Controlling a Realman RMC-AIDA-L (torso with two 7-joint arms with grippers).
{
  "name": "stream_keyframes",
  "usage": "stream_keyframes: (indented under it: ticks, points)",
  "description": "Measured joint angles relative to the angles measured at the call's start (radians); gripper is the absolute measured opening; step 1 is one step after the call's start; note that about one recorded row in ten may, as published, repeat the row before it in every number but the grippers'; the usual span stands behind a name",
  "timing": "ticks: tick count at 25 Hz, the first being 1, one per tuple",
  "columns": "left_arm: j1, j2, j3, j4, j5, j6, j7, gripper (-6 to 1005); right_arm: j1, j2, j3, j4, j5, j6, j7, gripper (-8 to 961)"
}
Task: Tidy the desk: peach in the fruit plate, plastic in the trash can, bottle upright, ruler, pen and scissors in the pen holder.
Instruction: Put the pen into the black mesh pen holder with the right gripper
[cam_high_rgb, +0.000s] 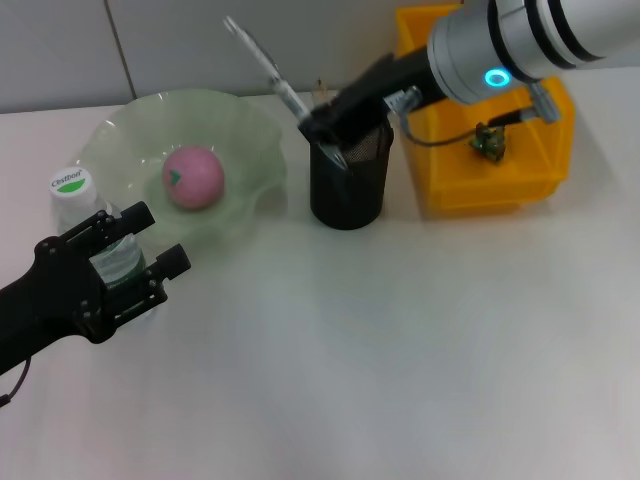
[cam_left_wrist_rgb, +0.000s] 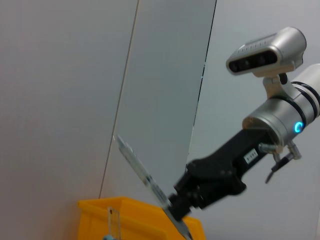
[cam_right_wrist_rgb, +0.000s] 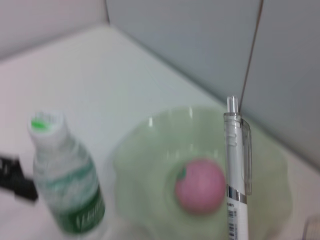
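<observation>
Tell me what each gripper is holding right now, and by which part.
The right gripper holds the pen by its lower end, over the pen holder. The left gripper is beside the bottle, open.

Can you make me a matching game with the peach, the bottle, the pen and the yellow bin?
Things:
1. peach
2. bottle
3. pen
4. yellow bin

Places:
A. held by the right pincer over the pen holder
B. behind the right arm
C. in the green fruit plate
D. upright, beside the left pincer

Pairs: 1-C, 2-D, 3-A, 4-B
</observation>
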Motion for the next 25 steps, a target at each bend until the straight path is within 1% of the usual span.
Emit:
stream_keyframes:
  ticks: [6, 10, 12, 13, 14, 16, 19, 21, 23, 25]
  points:
    - [0.0, 0.0, -0.005, 0.0, 0.0, -0.001, 0.0, 708, -0.049, 0.0, 0.004, 0.009, 0.131, 0.165, -0.075, 144]
    - [0.0, 0.0, -0.006, 0.0, 0.0, -0.002, -0.001, 708, -0.106, -0.002, 0.02, 0.019, 0.271, 0.284, -0.148, 145]
    - [-0.002, 0.0, -0.007, 0.0, 0.0, -0.002, -0.001, 708, -0.127, -0.002, 0.039, 0.046, 0.348, 0.324, -0.205, 145]
    - [-0.002, 0.0, -0.008, 0.0, 0.0, -0.001, -0.003, 708, -0.143, -0.002, 0.06, 0.083, 0.417, 0.356, -0.258, 145]
    - [-0.003, 0.0, -0.009, 0.0, 0.0, -0.001, -0.005, 708, -0.143, -0.002, 0.06, 0.083, 0.417, 0.356, -0.258, 146]
    - [-0.004, 0.0, -0.01, 0.0, 0.0, -0.001, -0.011, 708, -0.159, -0.002, 0.085, 0.137, 0.493, 0.393, -0.325, 146]
    - [-0.005, 0.0, -0.01, 0.0, 0.0, -0.002, -0.015, 708, -0.176, -0.002, 0.132, 0.235, 0.648, 0.421, -0.482, 147]
    - [-0.005, 0.0, -0.011, 0.0, 0.0, -0.004, -0.015, 708, -0.183, -0.002, 0.169, 0.297, 0.764, 0.408, -0.61, 148]
    - [-0.006, 0.0, -0.011, 0.0, 0.0, -0.007, -0.018, 708, -0.187, -0.004, 0.206, 0.352, 0.841, 0.38, -0.717, 148]
    - [-0.008, -0.001, -0.011, 0.0, 0.0, -0.008, -0.022, 708, -0.19, -0.005, 0.246, 0.403, 0.878, 0.338, -0.805, 149]
